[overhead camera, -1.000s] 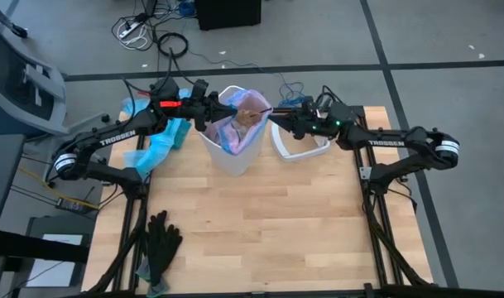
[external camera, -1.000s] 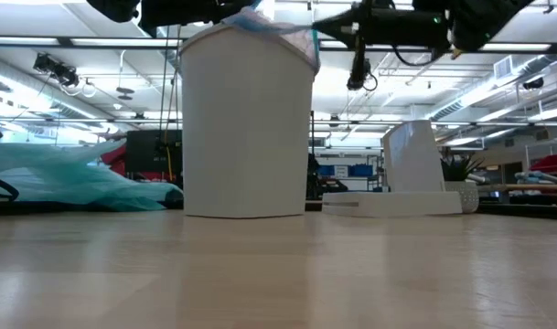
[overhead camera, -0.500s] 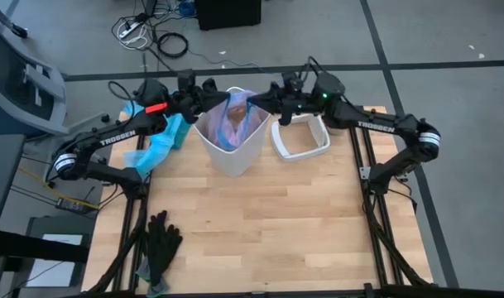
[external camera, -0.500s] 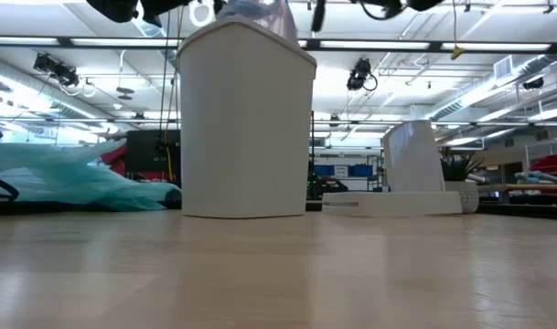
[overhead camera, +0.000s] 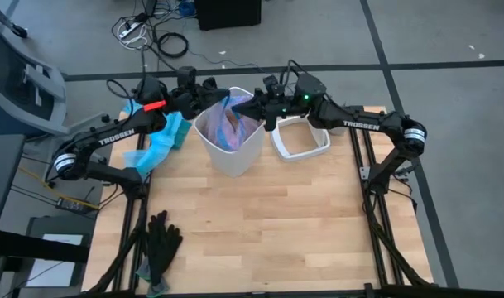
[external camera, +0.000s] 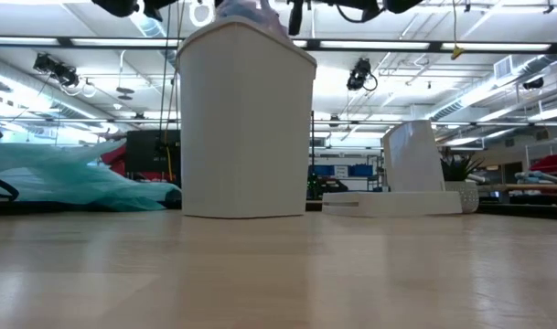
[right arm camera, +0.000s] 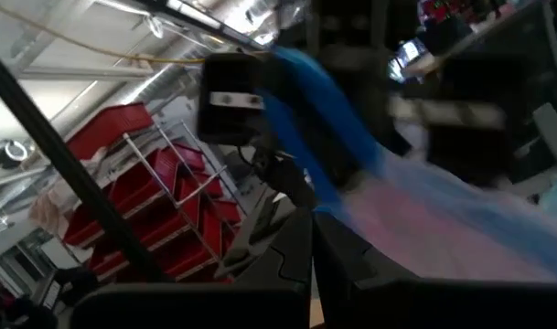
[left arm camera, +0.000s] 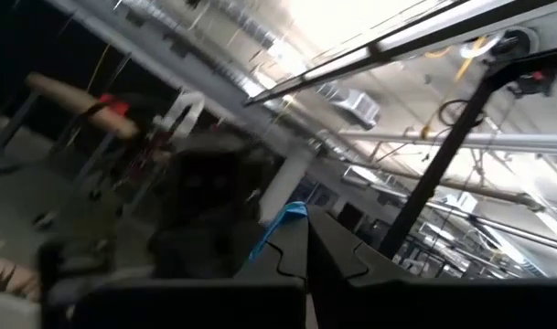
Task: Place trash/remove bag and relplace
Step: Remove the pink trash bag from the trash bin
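The pale pink-lavender bag [overhead camera: 232, 126] sits in the white bin [overhead camera: 229, 147] at the table's far middle. Its top is gathered above the rim, and it also shows as a pink sheet in the right wrist view [right arm camera: 443, 228]. My left gripper [overhead camera: 221, 99] comes in from the bin's left and my right gripper [overhead camera: 245, 108] from its right. The two meet over the bin's mouth, each shut on a blue drawstring tie. The trash is partly in sight inside the bag. In the low view the bin [external camera: 248, 123] stands upright, with the bag's top [external camera: 252, 9] just above its rim. My left gripper pinches a blue drawstring tie [left arm camera: 280, 227] between its two fingers, coming from the table's left and tipped slightly upward. The tie runs out ahead of the fingertips. My right gripper pinches the other blue tie [right arm camera: 319, 187] between its two fingers, coming from the table's right, about level. The tie leads up from the bag's gathered top.
A light-blue plastic bag [overhead camera: 162, 141] lies on the table to the left of the bin. A white lid frame [overhead camera: 300, 139] lies to the bin's right. Black gloves [overhead camera: 162, 238] lie near the front left corner. Bare wood covers the near half of the table.
My right gripper has risen and gone toward the table's left, from beside the lid frame to over the bin's mouth, close to my left gripper. My left gripper has tipped upward. The bag's open top has been drawn together above the rim.
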Motion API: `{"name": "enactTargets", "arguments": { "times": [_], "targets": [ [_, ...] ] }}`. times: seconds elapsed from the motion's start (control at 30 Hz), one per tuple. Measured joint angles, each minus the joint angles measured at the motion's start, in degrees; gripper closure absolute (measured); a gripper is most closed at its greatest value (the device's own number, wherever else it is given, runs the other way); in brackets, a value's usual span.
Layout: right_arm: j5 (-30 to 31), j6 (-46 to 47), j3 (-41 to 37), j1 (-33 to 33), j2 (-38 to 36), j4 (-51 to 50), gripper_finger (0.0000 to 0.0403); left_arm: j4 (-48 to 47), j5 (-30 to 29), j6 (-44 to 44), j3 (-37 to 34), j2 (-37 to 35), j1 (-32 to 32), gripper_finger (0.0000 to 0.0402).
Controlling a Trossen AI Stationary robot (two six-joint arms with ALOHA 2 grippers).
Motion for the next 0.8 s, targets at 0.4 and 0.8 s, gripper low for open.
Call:
{"name": "enactTargets", "arguments": {
  "times": [0.4, 0.8],
  "targets": [
    [3.5, -4.2, 0.0, 1.0, -0.1, 0.9, 0.0324, -6.4, 0.3, 0.5, 0.0, 0.0, 0.0, 0.0396],
    [7.6, -6.0, 0.0, 0.9, -0.1, 1.0, 0.0291, -7.0, -0.1, 2.1, 0.0, 0.8, -0.8, 0.0397]
  ]
}}
